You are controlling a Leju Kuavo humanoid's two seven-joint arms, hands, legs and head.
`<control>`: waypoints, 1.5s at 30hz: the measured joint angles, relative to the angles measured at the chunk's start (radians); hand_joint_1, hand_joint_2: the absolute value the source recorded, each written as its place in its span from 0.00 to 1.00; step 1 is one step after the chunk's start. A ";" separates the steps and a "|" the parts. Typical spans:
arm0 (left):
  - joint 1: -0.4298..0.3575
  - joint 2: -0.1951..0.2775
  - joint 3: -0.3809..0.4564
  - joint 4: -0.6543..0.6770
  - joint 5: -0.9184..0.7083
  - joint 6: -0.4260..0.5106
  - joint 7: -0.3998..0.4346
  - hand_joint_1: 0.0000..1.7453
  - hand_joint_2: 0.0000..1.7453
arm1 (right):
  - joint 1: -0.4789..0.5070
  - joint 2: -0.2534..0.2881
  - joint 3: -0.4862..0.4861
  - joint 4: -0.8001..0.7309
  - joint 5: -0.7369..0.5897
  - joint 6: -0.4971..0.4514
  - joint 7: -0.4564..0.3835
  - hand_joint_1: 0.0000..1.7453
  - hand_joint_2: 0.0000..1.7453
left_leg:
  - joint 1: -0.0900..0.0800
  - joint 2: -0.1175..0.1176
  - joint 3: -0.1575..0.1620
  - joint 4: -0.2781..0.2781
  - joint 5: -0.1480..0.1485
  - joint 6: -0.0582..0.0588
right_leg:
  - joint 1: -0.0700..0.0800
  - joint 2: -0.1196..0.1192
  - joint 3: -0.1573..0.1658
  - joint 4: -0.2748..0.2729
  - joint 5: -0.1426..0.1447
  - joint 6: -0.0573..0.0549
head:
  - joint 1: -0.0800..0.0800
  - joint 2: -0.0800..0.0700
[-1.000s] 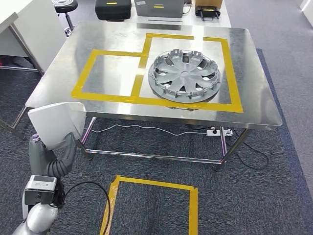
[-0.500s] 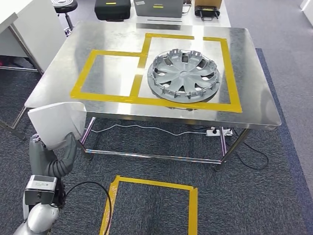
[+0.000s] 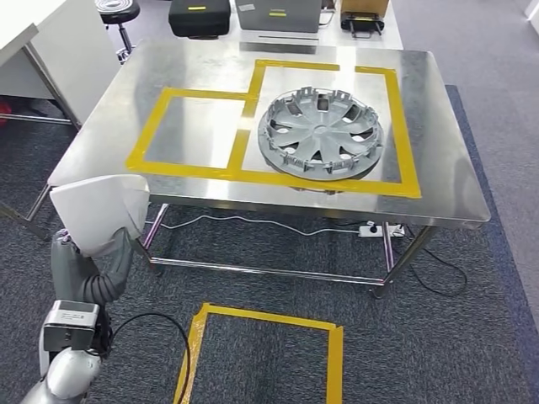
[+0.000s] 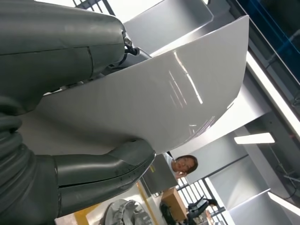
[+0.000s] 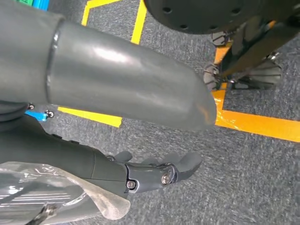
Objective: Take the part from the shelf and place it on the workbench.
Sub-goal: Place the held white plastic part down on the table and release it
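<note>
Whole head view shifted slightly: camera moved, workbench (image 3: 439,168) and hubcap (image 3: 320,133) sit marginally lower/right in frame. Left hand (image 3: 95,265) with white part (image 3: 98,210) unchanged relative.

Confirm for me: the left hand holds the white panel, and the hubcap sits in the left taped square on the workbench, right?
Not quite. The left hand does hold the white panel, but the head view shows the hubcap in the right taped square of the workbench; the left one is bare.

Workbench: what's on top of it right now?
A grey hubcap lies inside the larger yellow tape box on the workbench. The smaller box beside it is bare. What's under the hubcap is hidden.
</note>
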 joint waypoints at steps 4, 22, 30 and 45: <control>0.000 0.000 0.000 0.000 0.000 0.000 0.000 1.00 1.00 | -0.002 0.001 0.001 0.002 0.000 0.000 0.000 0.00 0.00 | -0.003 -0.005 -0.007 0.025 -0.021 -0.027 | 0.002 0.011 0.064 -0.116 0.025 -0.016 | 0.002 0.000; 0.000 0.000 0.001 -0.001 0.000 0.000 0.000 1.00 1.00 | -0.001 0.002 -0.001 0.001 0.000 0.000 0.000 0.00 0.00 | -0.019 0.000 -0.042 0.033 0.004 0.009 | 0.011 -0.001 0.150 -0.116 -0.039 -0.019 | 0.001 0.000; 0.002 0.000 0.000 -0.001 -0.001 0.000 0.000 1.00 1.00 | -0.001 0.002 0.000 0.001 0.000 0.000 0.000 0.00 0.00 | -0.018 -0.003 0.029 0.022 -0.041 0.020 | 0.017 0.000 -0.032 0.055 -0.051 -0.012 | 0.009 0.000; 0.003 0.001 0.000 0.000 0.000 0.000 0.000 1.00 1.00 | 0.001 0.002 -0.002 0.000 0.000 0.000 0.000 0.00 0.00 | 0.004 0.000 -0.109 0.235 -0.103 -0.041 | 0.019 0.002 0.118 -0.135 0.004 -0.061 | 0.001 0.000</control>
